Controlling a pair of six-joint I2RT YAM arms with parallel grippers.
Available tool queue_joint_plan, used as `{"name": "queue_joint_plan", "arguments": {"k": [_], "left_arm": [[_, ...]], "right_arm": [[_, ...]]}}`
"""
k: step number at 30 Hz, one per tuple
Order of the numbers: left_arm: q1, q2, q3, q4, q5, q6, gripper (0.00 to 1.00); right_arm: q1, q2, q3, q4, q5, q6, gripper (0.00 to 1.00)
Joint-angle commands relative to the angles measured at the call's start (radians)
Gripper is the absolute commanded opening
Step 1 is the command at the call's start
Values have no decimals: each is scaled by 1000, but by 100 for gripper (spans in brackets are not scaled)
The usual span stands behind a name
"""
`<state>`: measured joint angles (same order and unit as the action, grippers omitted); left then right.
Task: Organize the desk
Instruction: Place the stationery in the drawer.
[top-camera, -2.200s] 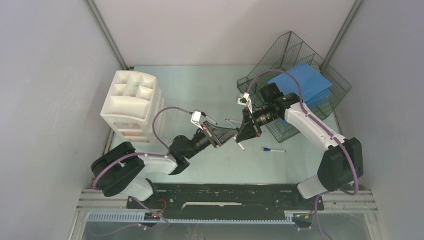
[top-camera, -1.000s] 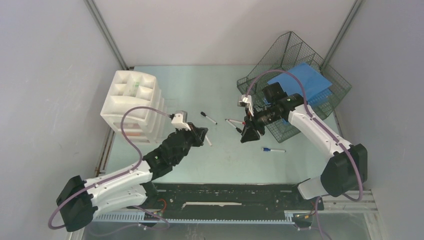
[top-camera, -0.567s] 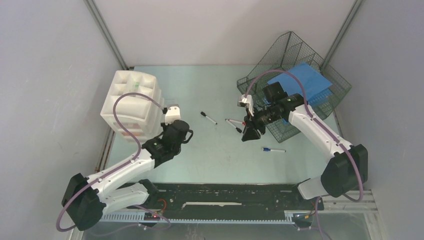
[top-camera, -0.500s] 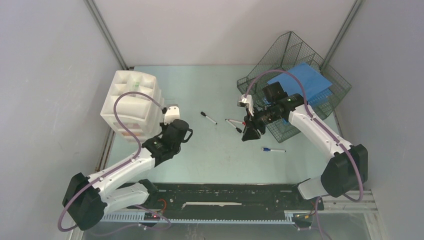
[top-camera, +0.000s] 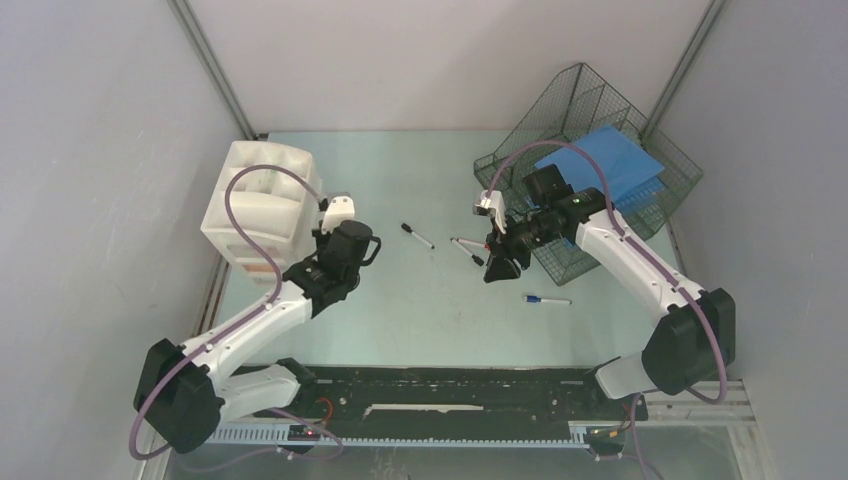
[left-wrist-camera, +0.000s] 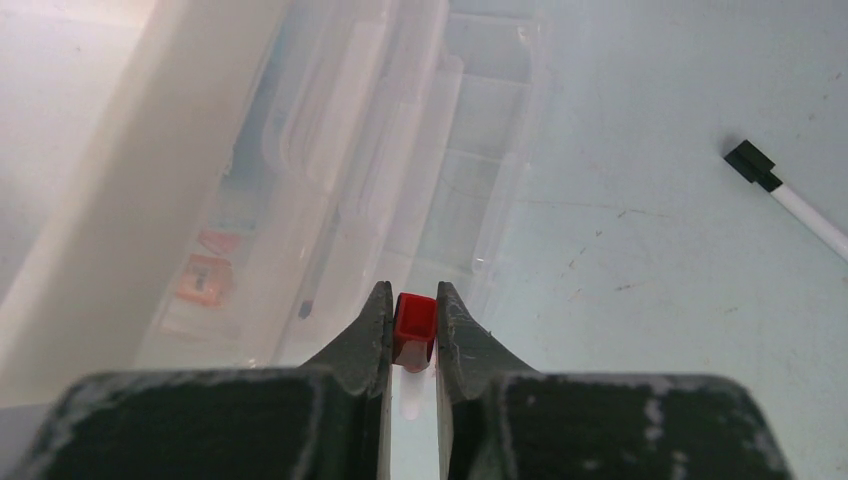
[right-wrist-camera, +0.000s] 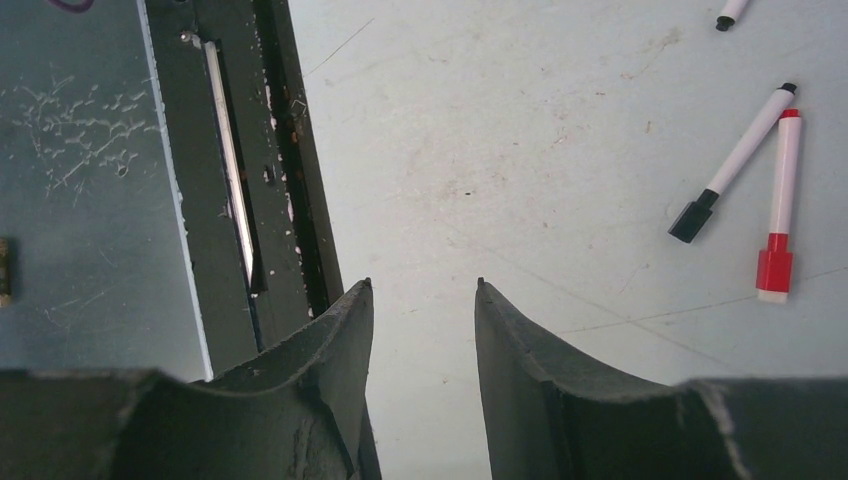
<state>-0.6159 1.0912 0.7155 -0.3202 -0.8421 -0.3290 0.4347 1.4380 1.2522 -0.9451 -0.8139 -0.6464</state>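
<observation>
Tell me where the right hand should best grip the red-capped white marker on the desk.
Probably at the cap end of the red-capped white marker, from straight above, the right hand closing across the barrel. It lies flat, and the black-capped white marker angles away there, while their other ends nearly touch.

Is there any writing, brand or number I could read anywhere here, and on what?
No text can be read anywhere.
Orange patches inside the drawer unit: maybe labels, too blurred to read.
Black marker and red marker: no print visible.
Blue sheet: blank.
Red piece in the left claw: plain.
</observation>
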Motion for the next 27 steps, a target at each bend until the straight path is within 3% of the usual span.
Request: {"name": "queue_joint_plan", "arguments": {"k": [1, 7, 9, 13, 18, 27], "left_arm": [[24, 25, 51, 54, -41, 63, 0], [58, 67, 48, 100, -36, 88, 5], [73, 84, 42, 119, -33, 90, 15], [91, 105, 25, 166, -37, 89, 46], [91, 82, 28, 160, -15, 82, 69], [91, -212, -79, 205, 359, 92, 87]], "right_arm": [[9, -14, 12, 14, 13, -18, 49], [9, -12, 12, 15, 20, -19, 49], [10, -11, 12, 15, 22, -19, 49], [12, -10, 12, 14, 28, -20, 49], [12, -7, 13, 14, 36, -22, 50], [33, -12, -10, 20, 103, -67, 48]]}}
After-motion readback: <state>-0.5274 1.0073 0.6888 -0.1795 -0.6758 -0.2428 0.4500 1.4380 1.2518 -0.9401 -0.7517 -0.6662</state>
